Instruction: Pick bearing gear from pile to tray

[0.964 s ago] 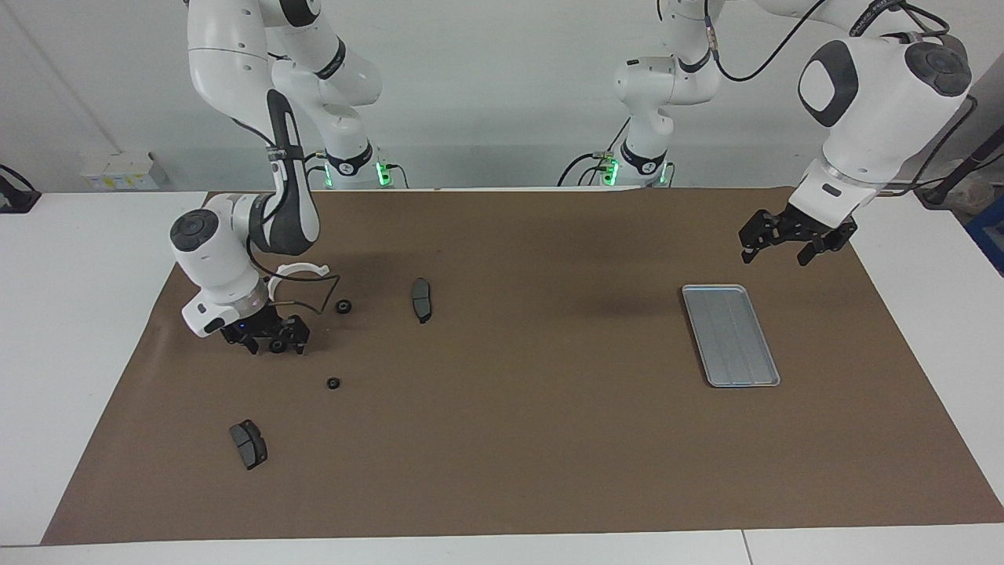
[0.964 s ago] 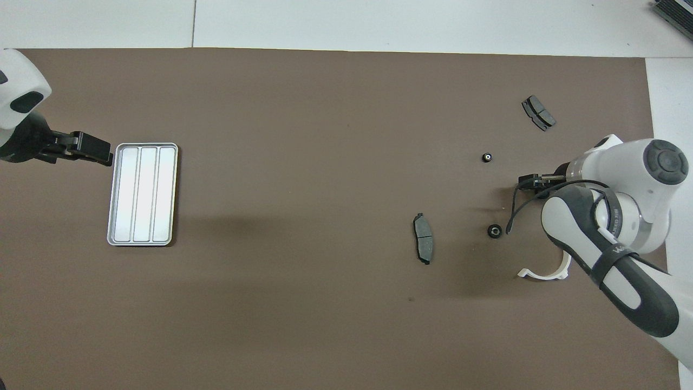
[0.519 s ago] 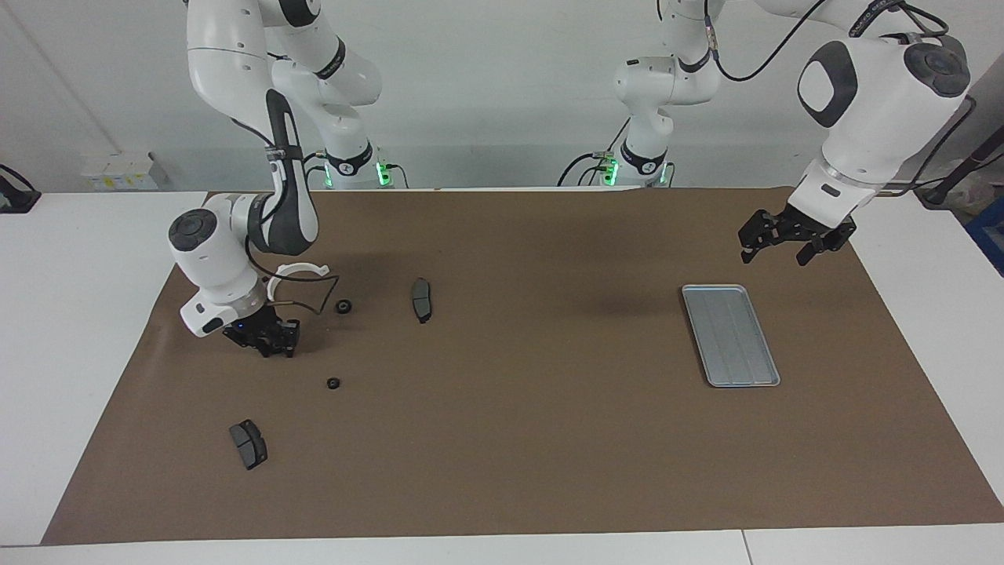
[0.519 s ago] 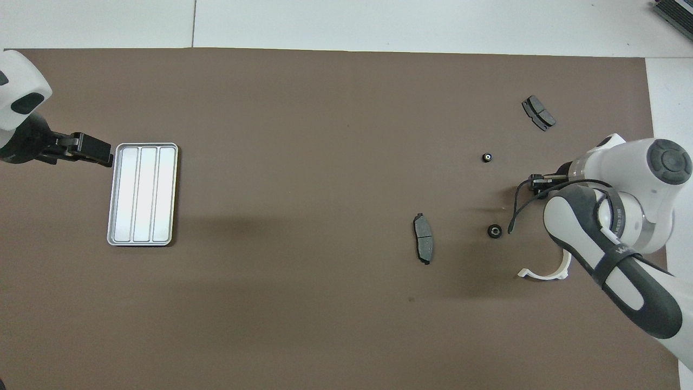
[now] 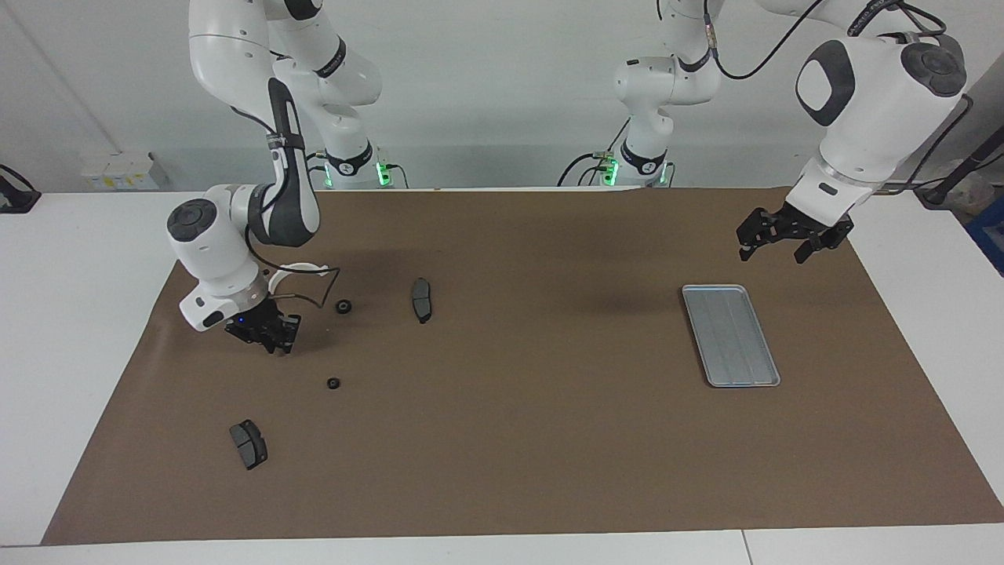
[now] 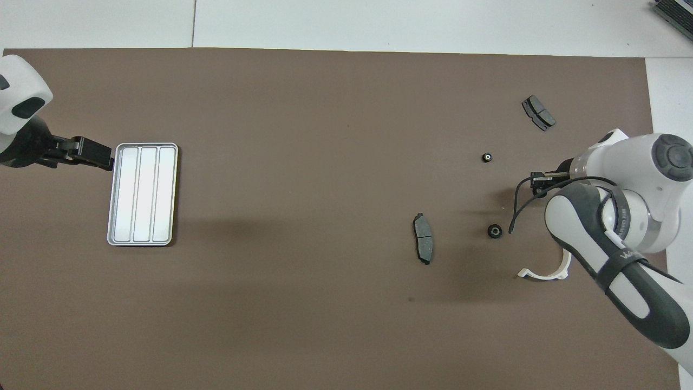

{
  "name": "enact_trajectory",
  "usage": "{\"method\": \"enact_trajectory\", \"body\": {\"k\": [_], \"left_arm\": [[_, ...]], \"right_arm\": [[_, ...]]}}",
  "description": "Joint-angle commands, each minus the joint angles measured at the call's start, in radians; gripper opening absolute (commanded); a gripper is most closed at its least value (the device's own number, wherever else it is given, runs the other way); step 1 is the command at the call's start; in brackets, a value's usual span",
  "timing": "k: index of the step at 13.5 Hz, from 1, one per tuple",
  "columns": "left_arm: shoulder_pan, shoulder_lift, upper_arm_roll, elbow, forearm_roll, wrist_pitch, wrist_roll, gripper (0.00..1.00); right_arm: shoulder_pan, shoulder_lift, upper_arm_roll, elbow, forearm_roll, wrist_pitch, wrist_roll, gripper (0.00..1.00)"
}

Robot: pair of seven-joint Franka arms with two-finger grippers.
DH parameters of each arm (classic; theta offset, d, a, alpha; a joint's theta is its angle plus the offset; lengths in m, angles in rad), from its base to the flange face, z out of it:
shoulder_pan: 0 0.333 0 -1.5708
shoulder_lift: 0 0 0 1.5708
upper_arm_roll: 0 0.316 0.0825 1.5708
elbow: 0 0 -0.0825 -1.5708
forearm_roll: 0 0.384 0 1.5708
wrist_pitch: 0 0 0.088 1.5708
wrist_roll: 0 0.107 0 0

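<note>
two arms up. my right gripper (image 5: pixel 272 343) sits low over the pile (image 5: pixel 337 345) at the right arm's end, wrist bent down, fingertips pinched together; can't tell if a gear is between them. my left gripper (image 5: pixel 784 239) waits above the mat beside the tray (image 5: pixel 730 335), jaws spread.

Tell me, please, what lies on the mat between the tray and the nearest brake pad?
Nothing: the overhead view shows only bare brown mat between the tray and that brake pad.
</note>
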Motion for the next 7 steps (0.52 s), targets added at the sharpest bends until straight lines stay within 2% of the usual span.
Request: {"method": "enact_trajectory", "body": {"k": [1,4,7], "left_arm": [[0.007,-0.032,-0.003,-0.041,-0.014,0.019,-0.003,1.00],[0.007,-0.033,-0.003,-0.039,-0.014,0.015,-0.003,1.00],[0.007,-0.042,-0.003,-0.038,-0.014,0.015,-0.003,1.00]], "right_arm": [[0.026,-0.026,0.013,0.013,0.018,-0.027,0.069,0.00],[0.124,-0.017,0.013,0.046,0.012,-0.032,0.251,0.00],[0.264,0.007,0.013,0.107,0.004,-0.035,0.475,0.00]]}}
